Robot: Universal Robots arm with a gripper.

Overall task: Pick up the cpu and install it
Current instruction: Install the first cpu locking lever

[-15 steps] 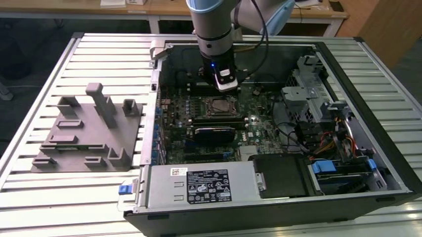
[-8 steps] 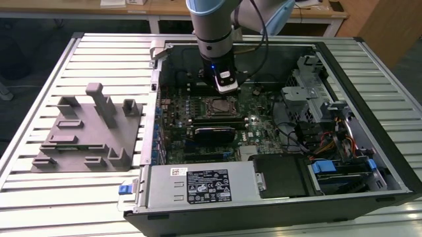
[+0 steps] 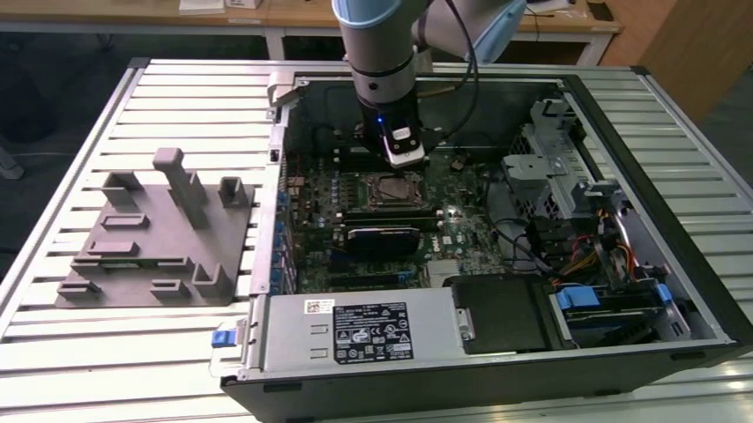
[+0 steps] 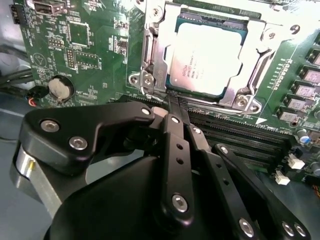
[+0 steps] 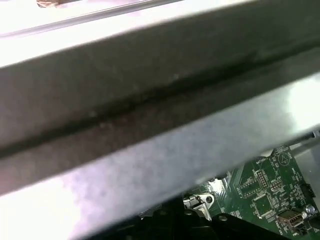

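In the exterior view, the pincer (image 3: pixel 404 159) is hovering just beside the socket (image 3: pixel 393 189). In the second wrist view, the cpu (image 4: pixel 207 57) is sitting inside the socket frame while the pincer's fingers (image 4: pixel 175 107) are pressing together, clenched and empty, near it; any withdrawal probably wants to run straight and slow. Printing on the cpu is showing, too small to make out.

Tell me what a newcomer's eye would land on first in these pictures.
First, the open computer case on the slatted table, with the robot arm reaching down into it. Next, in the second wrist view, the cpu sitting in its metal-framed socket on the green motherboard, the black gripper just beside the socket's edge.
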